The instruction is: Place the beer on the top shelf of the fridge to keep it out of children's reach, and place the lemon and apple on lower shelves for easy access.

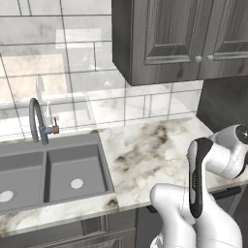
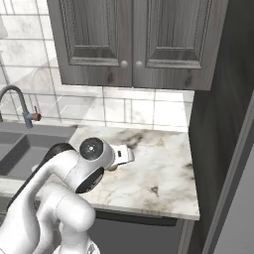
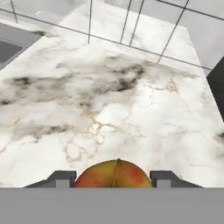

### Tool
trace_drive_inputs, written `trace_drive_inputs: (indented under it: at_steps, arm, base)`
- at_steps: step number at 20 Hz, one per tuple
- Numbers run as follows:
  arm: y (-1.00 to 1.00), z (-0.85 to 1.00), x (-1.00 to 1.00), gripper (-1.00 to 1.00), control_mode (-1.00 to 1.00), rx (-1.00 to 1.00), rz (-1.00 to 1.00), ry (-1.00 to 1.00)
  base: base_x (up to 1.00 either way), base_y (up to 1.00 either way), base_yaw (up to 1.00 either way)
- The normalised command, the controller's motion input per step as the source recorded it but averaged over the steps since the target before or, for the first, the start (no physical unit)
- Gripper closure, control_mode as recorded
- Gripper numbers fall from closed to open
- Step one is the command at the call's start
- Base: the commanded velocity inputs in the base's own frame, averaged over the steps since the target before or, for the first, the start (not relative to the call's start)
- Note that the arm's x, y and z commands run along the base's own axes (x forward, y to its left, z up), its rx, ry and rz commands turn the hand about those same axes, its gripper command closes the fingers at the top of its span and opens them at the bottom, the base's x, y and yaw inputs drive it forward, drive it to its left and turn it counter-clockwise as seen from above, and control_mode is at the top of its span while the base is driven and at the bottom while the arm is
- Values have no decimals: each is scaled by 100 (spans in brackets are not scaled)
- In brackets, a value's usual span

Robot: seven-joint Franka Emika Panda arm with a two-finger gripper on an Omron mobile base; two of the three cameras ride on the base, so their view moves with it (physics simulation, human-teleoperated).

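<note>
Apple [image 3: 114, 174] clamped between dark fingers [image 3: 61, 178], lifted above marble table [image 3: 131, 109], ready for a lower fridge shelf.

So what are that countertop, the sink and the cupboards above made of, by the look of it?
The countertop looks like polished marble: white with grey and tan veining. The sink seems matte grey metal or composite; its flat, even grey leaves that open. The cupboards look like dark stained wood, with visible grain and raised panels.
</note>
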Motion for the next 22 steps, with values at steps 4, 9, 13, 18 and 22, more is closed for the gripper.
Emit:
trace_drive_inputs:
  at_steps: [4, 9, 13, 18, 22]
  arm:
    - [45, 100, -28, 100, -100, 0, 7, 3]
    - [49, 98, -23, 100, -100, 0, 6, 6]
    - [47, 68, -37, 100, -100, -5, 7, 3]
    - [13, 19, -49, 100, -100, -8, 4, -3]
    - [0, -4, -40, 100, -100, -2, 2, -10]
  base:
    - [0, 0, 0]
    - [0, 0, 0]
    - [0, 0, 0]
    - [0, 0, 0]
    - [0, 0, 0]
